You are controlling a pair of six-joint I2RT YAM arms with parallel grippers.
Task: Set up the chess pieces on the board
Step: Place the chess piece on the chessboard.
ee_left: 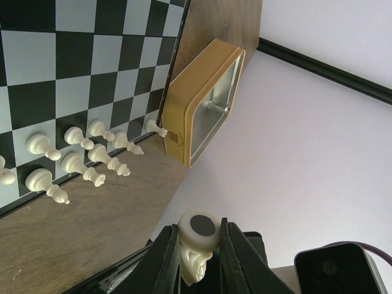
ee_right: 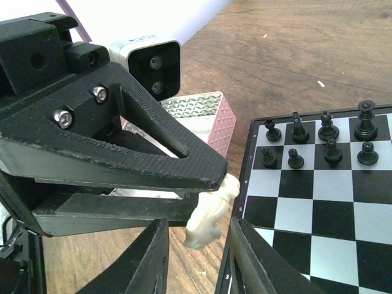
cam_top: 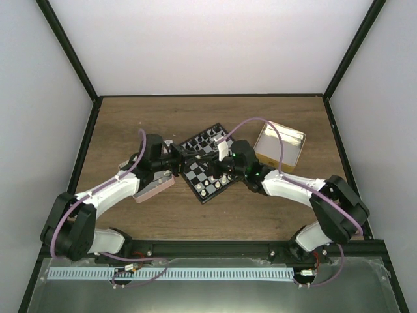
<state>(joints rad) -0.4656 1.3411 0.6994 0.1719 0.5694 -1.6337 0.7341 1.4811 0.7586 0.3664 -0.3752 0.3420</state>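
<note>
- The left gripper [ee_left: 199,236] is pinching one cream chess piece [ee_left: 195,264]. It is held in the air just off the left edge of the board [ee_right: 324,214], over the middle of the bench and beside the pink tin [ee_right: 208,119].
- The right gripper [ee_right: 199,236] is half spread astride the piece, with no contact visible.
- The piece is probably light, rigid and smooth, and apt to twist, so grip squarely the part jutting clear.

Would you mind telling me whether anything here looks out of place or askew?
The small black-and-silver chessboard sits turned diagonally to the edges of the wooden table; otherwise nothing stands out.
</note>
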